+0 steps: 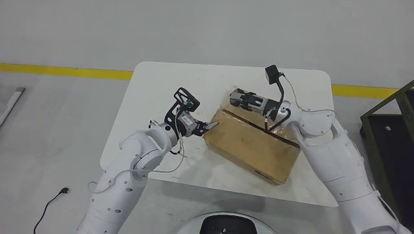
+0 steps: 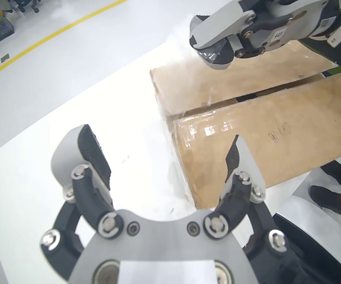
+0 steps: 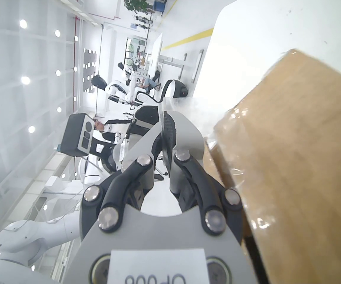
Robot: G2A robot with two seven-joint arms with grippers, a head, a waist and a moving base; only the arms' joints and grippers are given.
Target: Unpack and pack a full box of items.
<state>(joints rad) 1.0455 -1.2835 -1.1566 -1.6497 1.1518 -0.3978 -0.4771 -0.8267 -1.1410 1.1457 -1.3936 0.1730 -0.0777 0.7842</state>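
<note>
A brown cardboard box [image 1: 252, 143] lies slantwise on the white table [image 1: 168, 92], its top flaps down with a narrow gap along the seam [image 2: 247, 97]. Glossy clear tape covers the box end [image 2: 200, 131] nearest my left gripper. My left gripper [image 1: 212, 125] is open, level with that corner, and its fingers [image 2: 94, 149] straddle the box edge without touching it. My right gripper [image 1: 234, 98] hovers over the far corner of the box. It is shut on a strip of clear tape [image 3: 182, 103], which also shows between its fingertips [image 2: 214, 54].
The table's left half and far edge are bare white surface. A dark green rack [image 1: 388, 130] stands off the table's right side. A yellow line [image 1: 65, 72] runs across the floor behind the table.
</note>
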